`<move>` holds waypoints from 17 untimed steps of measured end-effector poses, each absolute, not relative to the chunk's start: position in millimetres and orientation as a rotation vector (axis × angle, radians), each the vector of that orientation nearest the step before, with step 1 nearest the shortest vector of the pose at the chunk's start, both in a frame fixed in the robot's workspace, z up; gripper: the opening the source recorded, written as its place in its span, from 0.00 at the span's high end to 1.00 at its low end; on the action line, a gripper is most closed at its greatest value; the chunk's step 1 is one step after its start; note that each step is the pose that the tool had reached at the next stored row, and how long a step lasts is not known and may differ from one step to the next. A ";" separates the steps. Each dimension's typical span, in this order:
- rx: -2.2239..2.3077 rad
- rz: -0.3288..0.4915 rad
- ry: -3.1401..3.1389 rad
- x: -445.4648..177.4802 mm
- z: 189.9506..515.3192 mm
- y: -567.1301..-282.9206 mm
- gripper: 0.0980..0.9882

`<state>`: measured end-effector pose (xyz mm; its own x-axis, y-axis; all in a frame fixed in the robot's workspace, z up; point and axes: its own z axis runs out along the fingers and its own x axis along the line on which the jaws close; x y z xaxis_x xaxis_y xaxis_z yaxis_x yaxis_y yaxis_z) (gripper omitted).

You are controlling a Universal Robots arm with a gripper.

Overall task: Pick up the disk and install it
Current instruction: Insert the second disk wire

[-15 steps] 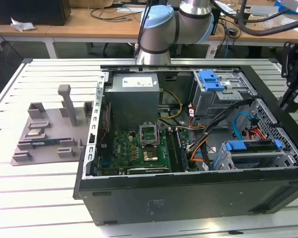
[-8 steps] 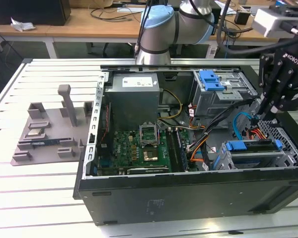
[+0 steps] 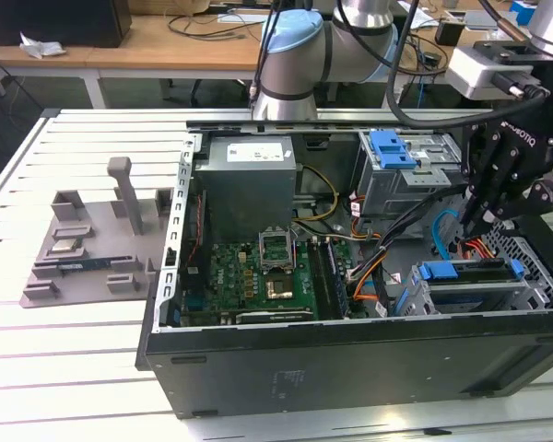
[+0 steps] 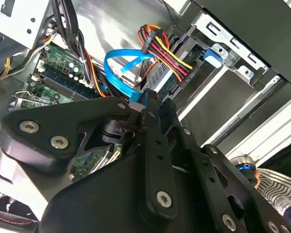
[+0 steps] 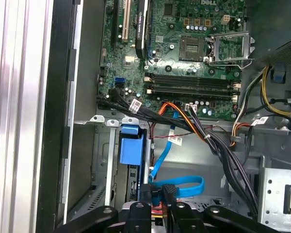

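The tool hangs inside the open computer case, at the exterior view's right, just above the lower drive cage. The disk sits in that cage, its blue bracket lying along the cage's top edge; the first wrist view shows the same blue bracket just beside the tool. The tool is partly open; whether it is clamped on anything, I cannot tell. A blue data cable loops close by it in both wrist views, and the second wrist view adds a red, yellow and black wire bundle running to the drive. The motherboard shows plainly in the first wrist view. The exterior view takes in the slatted worktop and a grey fixture tray close beside the case.
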<state>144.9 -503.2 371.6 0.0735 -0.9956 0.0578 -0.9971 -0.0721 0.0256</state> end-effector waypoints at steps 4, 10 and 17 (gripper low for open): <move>2.259 0.038 -2.099 144.9 371.6 -503.2 0.93; 2.256 0.044 -2.095 145.0 369.8 -513.5 0.93; 2.254 0.048 -2.093 152.4 356.3 -520.9 0.93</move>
<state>152.4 -520.9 356.3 0.0744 -0.9950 0.0673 -0.9970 -0.0728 0.0264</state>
